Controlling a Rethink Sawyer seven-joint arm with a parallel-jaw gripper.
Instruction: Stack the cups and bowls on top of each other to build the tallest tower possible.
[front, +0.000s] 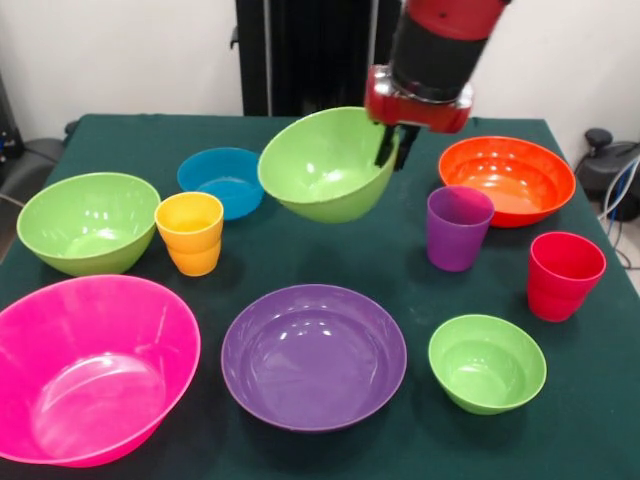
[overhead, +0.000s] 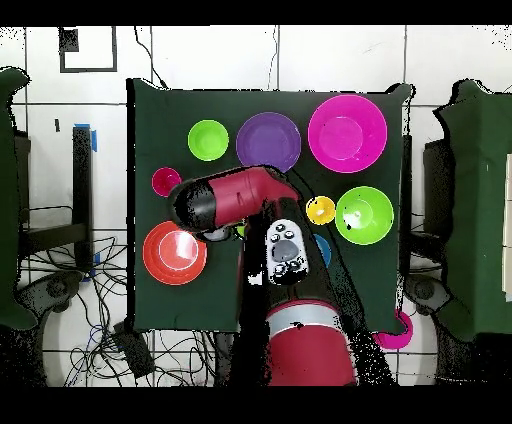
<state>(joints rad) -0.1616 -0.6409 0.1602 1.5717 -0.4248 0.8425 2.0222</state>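
My gripper (front: 392, 147) is shut on the rim of a lime green bowl (front: 325, 165), which hangs tilted above the table's middle. Right of it stand the purple cup (front: 458, 227), the orange-red bowl (front: 506, 178) and the red cup (front: 564, 275). To its left are the blue bowl (front: 222, 180), the yellow-orange cup (front: 190, 232) and another green bowl (front: 88, 222). Nearer the front lie the pink bowl (front: 90, 367), the wide purple bowl (front: 313, 355) and a small green bowl (front: 487, 362). Nothing is stacked. In the overhead view the arm (overhead: 235, 198) hides the gripper.
The dark green table (front: 330, 255) carries everything, with gaps of bare cloth between the pieces. In the overhead view, cables lie on the floor round the table (overhead: 150, 100), and a pink object (overhead: 398, 333) sits off its corner.
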